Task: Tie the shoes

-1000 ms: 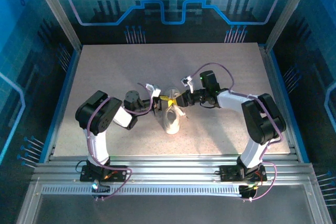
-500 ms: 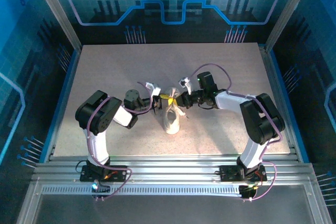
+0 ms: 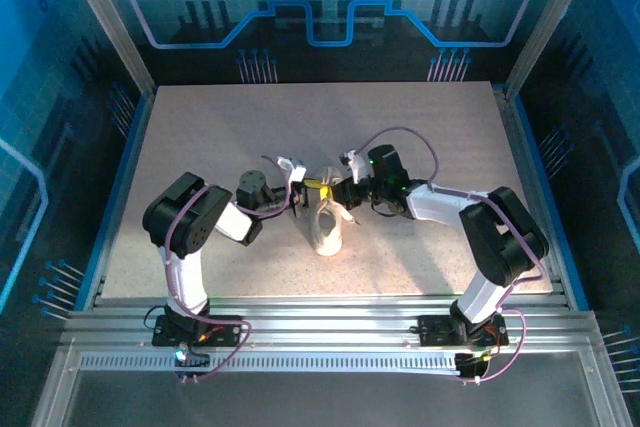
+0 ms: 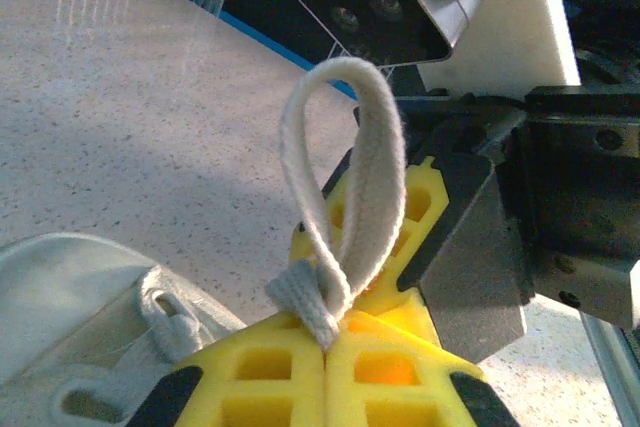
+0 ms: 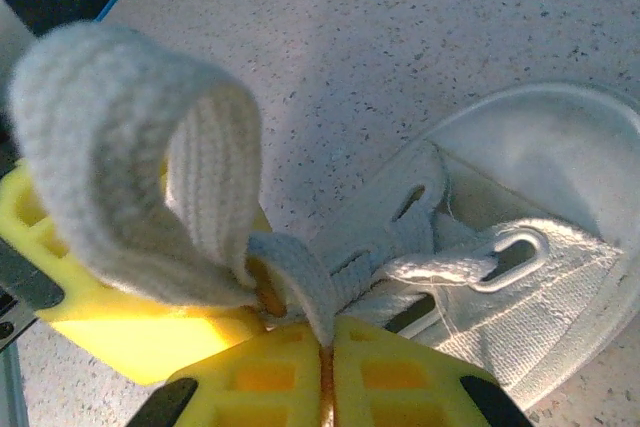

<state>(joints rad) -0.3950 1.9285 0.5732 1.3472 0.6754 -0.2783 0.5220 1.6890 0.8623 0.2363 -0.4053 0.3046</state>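
Drawing the knot snug likely needs slow, opposite pulls: the left tool (image 4: 328, 367) pinches a lace loop (image 4: 345, 177) at its base, the right tool (image 5: 328, 372) pinches a lace strand (image 5: 300, 287) beside it, above the sneaker (image 3: 326, 230), mid-frame on the bench (image 3: 220, 127).

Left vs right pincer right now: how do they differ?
Top view: the left pincer reaches in from the left, the right pincer from the right. The lace loop rises straight out of the left pincer's tips, while the right pincer pinches a lace strand beside that loop's base. Shared: both are yellow-tipped, shut, and meeting over the sneaker.
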